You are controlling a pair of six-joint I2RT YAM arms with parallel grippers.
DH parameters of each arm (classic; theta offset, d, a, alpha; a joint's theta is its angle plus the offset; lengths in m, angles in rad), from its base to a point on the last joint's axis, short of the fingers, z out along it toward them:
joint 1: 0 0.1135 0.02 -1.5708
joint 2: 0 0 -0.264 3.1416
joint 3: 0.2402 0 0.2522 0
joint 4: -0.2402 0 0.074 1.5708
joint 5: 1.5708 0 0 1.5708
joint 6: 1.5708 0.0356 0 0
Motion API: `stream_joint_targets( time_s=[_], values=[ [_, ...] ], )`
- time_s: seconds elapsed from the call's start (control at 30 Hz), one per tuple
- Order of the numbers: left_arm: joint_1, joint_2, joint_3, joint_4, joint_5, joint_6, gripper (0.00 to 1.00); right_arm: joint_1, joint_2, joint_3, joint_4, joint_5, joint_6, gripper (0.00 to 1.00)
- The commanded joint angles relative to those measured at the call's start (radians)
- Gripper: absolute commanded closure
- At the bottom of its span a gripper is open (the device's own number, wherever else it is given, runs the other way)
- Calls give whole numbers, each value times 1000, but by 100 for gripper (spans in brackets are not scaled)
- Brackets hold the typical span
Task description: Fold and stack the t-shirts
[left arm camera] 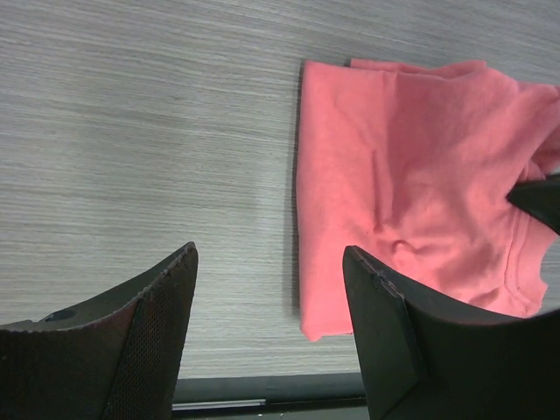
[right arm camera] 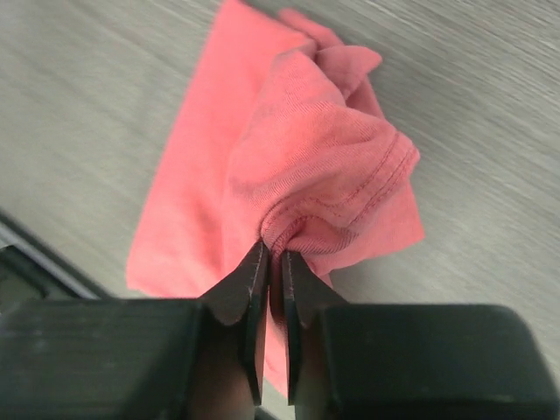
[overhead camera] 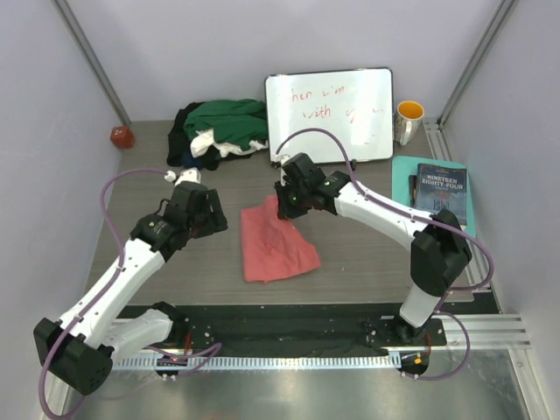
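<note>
The salmon-pink t-shirt (overhead camera: 278,247) lies partly folded in the middle of the table. My right gripper (overhead camera: 289,206) is at its far edge, shut on a bunched hem that is lifted off the table. In the right wrist view the gripper (right arm camera: 276,249) pinches the stitched edge of the shirt (right arm camera: 306,149). My left gripper (overhead camera: 215,219) hangs open just left of the shirt, nothing between its fingers. In the left wrist view it (left arm camera: 269,254) is over bare table, with the pink shirt (left arm camera: 411,175) to the right. The other t-shirts (overhead camera: 220,129), dark green, white and black, lie heaped at the back.
A whiteboard with red writing (overhead camera: 331,114) leans at the back wall, and a yellow-rimmed mug (overhead camera: 408,121) stands to its right. A dark book (overhead camera: 441,191) lies on a teal mat at the right edge. A small red object (overhead camera: 122,136) sits at the back left.
</note>
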State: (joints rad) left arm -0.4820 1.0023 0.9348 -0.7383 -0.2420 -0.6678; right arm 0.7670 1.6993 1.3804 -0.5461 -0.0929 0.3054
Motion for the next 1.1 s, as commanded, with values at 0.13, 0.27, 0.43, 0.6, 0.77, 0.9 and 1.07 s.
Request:
stream_joint_targets(
  time_s=[0.13,0.27,0.43,0.6,0.77,0.9,1.07],
  values=[
    [6,9,-4,2,7,17,32,-12,137,-21,50,32,-5,69],
    [6,2,-16,0,10,20,32,-12,192,-26,61,21,6,67],
    [6,2,-43,13,23,20,32,-12,166,-29,66,36,20,58],
    [6,18,-57,43,53,14,32,-14,100,-41,63,47,17,59],
    [6,41,-59,60,75,11,32,-12,77,-34,60,42,23,59],
    [6,42,-63,60,73,13,32,-12,77,-30,55,33,29,99],
    [6,35,-71,66,67,17,32,-12,34,-18,48,19,26,99]
  ],
)
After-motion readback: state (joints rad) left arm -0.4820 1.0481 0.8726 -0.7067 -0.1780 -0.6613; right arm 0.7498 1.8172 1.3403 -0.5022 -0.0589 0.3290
